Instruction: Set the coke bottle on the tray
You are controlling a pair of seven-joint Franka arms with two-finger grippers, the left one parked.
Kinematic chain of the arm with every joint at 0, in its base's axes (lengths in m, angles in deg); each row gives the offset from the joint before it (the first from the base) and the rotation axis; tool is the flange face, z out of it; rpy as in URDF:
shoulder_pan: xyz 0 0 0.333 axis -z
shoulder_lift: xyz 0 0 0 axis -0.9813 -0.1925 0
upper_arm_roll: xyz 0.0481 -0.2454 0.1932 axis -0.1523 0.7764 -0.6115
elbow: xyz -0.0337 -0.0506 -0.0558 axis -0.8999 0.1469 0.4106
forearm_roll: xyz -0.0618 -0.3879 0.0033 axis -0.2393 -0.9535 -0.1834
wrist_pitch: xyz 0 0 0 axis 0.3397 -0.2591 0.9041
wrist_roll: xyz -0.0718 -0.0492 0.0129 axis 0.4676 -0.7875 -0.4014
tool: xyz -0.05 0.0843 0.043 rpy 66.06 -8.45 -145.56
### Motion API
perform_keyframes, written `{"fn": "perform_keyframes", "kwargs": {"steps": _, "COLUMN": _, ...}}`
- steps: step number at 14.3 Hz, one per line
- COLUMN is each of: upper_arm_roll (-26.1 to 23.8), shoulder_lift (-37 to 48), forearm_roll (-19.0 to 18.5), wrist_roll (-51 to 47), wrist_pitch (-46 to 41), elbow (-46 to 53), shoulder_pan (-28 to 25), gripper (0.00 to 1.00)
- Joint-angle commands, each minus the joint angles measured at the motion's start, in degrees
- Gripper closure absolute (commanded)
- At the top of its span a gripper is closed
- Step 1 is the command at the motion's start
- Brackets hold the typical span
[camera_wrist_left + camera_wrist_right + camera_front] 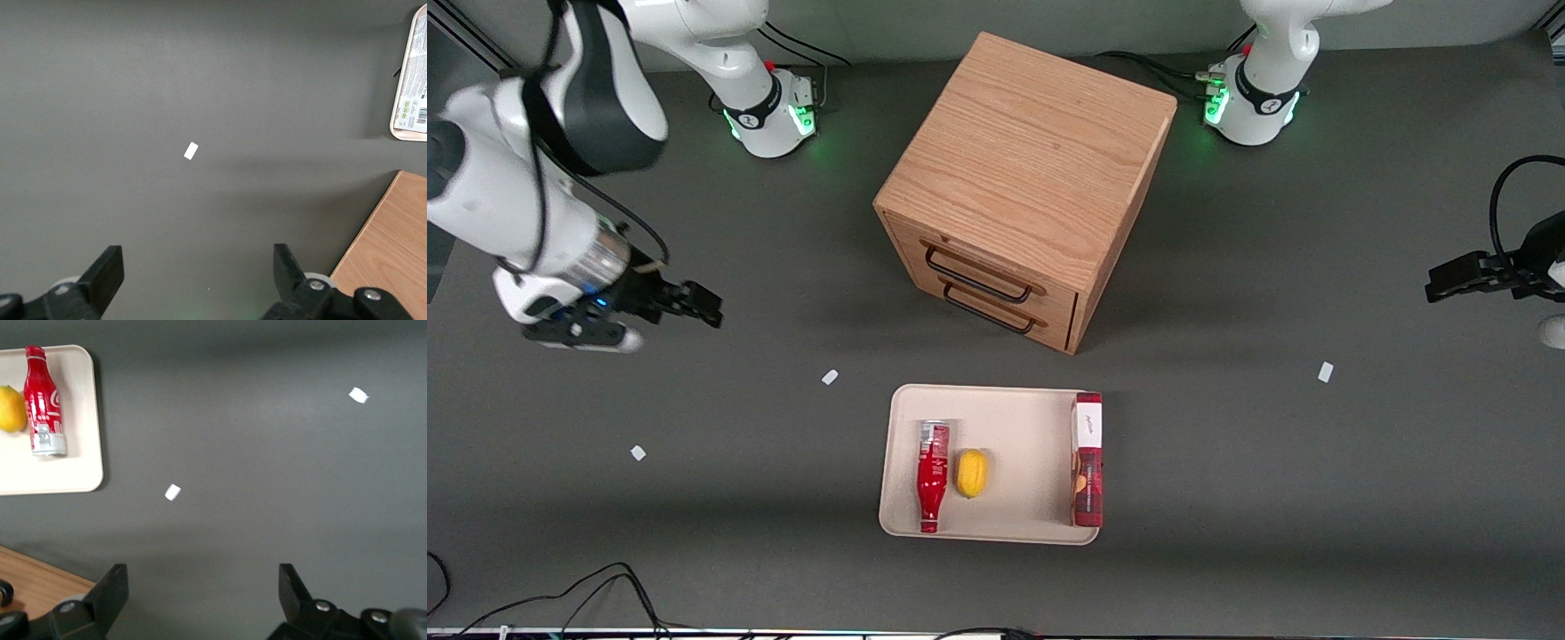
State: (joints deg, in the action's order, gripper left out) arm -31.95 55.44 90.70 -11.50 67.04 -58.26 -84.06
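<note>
On tray [1014,409]: coke bottle [931,476]; gripper [694,304] apart

the dark grey table [1272,462] bears a wooden cabinet [1023,178], a tray [1023,427] (cream-beige), white scraps [830,377]; the hand [694,304] hovers above.

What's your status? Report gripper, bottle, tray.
Gripper open, empty, off toward the working arm's end of the table. Coke bottle lying on the tray, beside the lemon. Red box on tray's edge. Nothing obstructing.
</note>
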Motion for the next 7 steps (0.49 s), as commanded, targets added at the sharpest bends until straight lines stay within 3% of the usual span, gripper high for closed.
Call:
{"fn": "perform_keyframes", "kwargs": {"steps": 1, "upper_arm_roll": 2.2, "shoulder_lift": 6.9, "forearm_roll": 1.6, "wrist_roll": 3.2, "wrist_pitch": -4.9, "elbow": -4.0, "shoulder_pan": -0.8, "gripper": 0.0}}
{"fn": "perform_keyframes", "kwargs": {"steps": 7, "upper_arm_roll": 4.9, "shoulder_lift": 8.5, "forearm_roll": 1.0, "wrist_roll": 4.4, "wrist_pitch": -13.1, "elbow": 1.8, "shoulder_pan": -1.0, "gripper": 0.0}}
